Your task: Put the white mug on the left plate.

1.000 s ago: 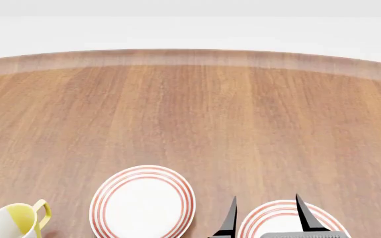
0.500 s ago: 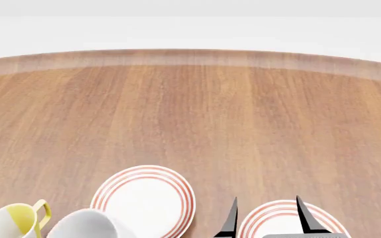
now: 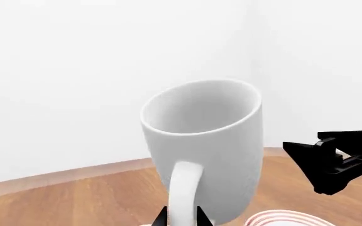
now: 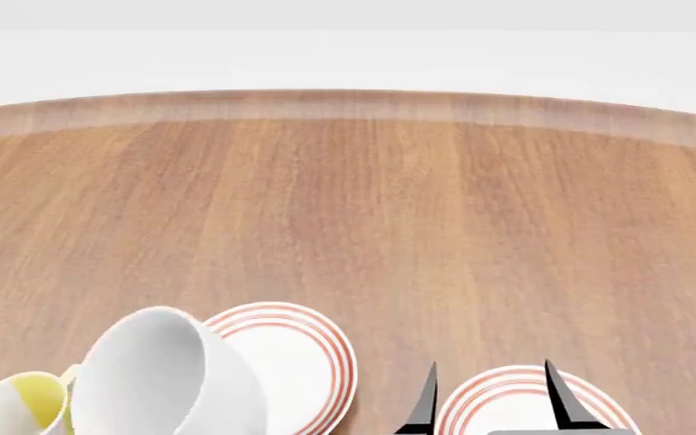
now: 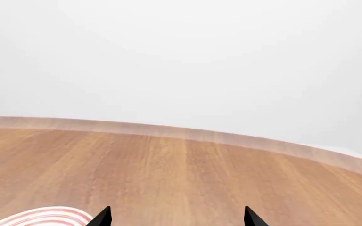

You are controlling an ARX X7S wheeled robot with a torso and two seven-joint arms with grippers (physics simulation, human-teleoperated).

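Observation:
The tall white mug [image 4: 160,376] is in the air at the head view's lower left, tilted, overlapping the left edge of the left plate [image 4: 297,358]. In the left wrist view my left gripper [image 3: 182,217] is shut on the loop handle of the white mug [image 3: 209,141], one black fingertip on each side. The left gripper itself is out of the head view. My right gripper [image 4: 489,399] is open and empty above the right plate [image 4: 506,403]; it also shows in the right wrist view [image 5: 176,217].
A smaller yellow mug with white inside [image 4: 15,408] stands left of the white mug at the table's near edge. The wooden table [image 4: 361,208] stretches far ahead. The right arm [image 3: 341,160] shows in the left wrist view.
The white mug has risen into the head view from below and moved up, partly covering the left plate and the yellow mug's handle. The right gripper has stayed still.

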